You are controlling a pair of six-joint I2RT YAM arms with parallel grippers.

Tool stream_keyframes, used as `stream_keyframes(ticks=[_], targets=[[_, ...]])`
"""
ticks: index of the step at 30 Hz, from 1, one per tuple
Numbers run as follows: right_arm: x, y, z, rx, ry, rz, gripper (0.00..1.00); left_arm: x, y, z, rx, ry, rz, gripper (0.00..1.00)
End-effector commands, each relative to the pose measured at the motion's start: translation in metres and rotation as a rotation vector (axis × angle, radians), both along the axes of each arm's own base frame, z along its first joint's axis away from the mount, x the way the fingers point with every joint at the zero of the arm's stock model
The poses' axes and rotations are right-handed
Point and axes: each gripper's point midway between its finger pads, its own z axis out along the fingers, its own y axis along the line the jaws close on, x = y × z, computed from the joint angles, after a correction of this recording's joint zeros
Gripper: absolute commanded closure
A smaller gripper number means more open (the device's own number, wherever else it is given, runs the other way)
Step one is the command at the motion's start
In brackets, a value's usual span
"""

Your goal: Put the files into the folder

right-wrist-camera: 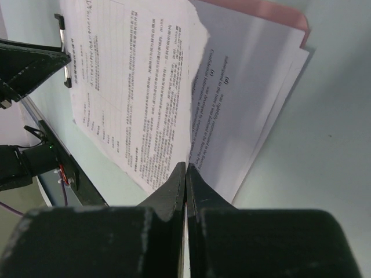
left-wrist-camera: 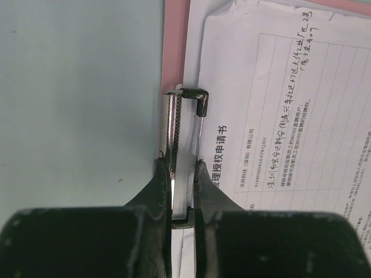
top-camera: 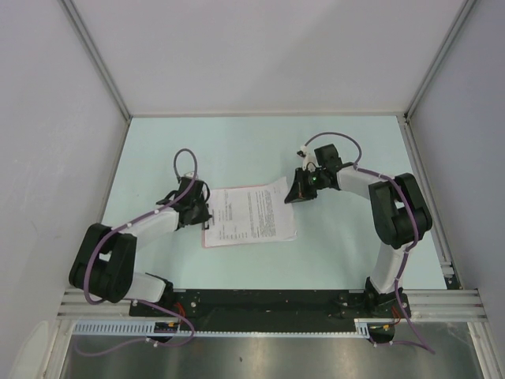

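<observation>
The files (top-camera: 254,212) are white printed sheets lying on the pink folder (top-camera: 237,245) in the middle of the table. My left gripper (top-camera: 197,208) is at their left short edge, shut on the folder's metal clip (left-wrist-camera: 172,124); its fingers (left-wrist-camera: 156,185) squeeze the clip's wire handle. The pink folder (left-wrist-camera: 175,46) shows beside the sheets (left-wrist-camera: 290,145). My right gripper (top-camera: 294,194) is shut on the right edge of the top sheet (right-wrist-camera: 145,87) and holds it raised above the lower sheets (right-wrist-camera: 255,92). The folder's corner (right-wrist-camera: 281,14) shows behind.
The pale green table (top-camera: 339,253) is boxed in by grey walls with metal frame posts (top-camera: 95,55) at left and right. A metal rail (top-camera: 268,300) with the arm bases runs along the near edge.
</observation>
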Motion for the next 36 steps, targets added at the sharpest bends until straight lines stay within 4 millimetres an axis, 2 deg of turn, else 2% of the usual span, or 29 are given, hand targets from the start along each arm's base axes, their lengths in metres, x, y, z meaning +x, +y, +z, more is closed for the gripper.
stream_keyframes(ticks=[1, 14, 27, 28, 29, 30, 31, 33, 36], targets=[[-0.002, -0.001, -0.007, -0.008, 0.004, -0.013, 1.0, -0.021, -0.013, -0.013, -0.094, 0.077, -0.009, 1.0], [0.002, -0.001, -0.017, -0.008, 0.01, -0.025, 1.0, -0.023, -0.01, -0.009, -0.105, 0.027, -0.006, 1.0], [0.0, 0.01, -0.02, 0.02, 0.01, 0.002, 1.0, -0.023, -0.008, -0.01, -0.077, 0.063, -0.011, 1.0], [0.0, 0.009, -0.021, 0.018, 0.008, 0.003, 0.99, -0.019, -0.009, -0.004, -0.076, 0.052, -0.016, 0.97], [-0.001, 0.009, -0.021, 0.014, 0.007, 0.006, 0.97, -0.018, -0.007, -0.002, -0.066, 0.047, -0.016, 0.88], [-0.001, 0.008, -0.022, 0.005, 0.006, 0.005, 0.95, -0.017, -0.007, 0.006, -0.072, 0.029, -0.017, 0.77], [-0.002, 0.007, -0.024, -0.001, 0.007, 0.006, 0.88, -0.015, -0.008, 0.012, -0.079, 0.012, -0.02, 0.6], [-0.002, 0.006, -0.023, -0.01, 0.006, 0.004, 0.81, -0.013, -0.009, 0.028, -0.094, -0.027, -0.015, 0.47], [-0.003, 0.005, -0.019, -0.018, -0.003, 0.005, 0.74, -0.005, -0.012, 0.054, -0.119, -0.075, -0.02, 0.41]])
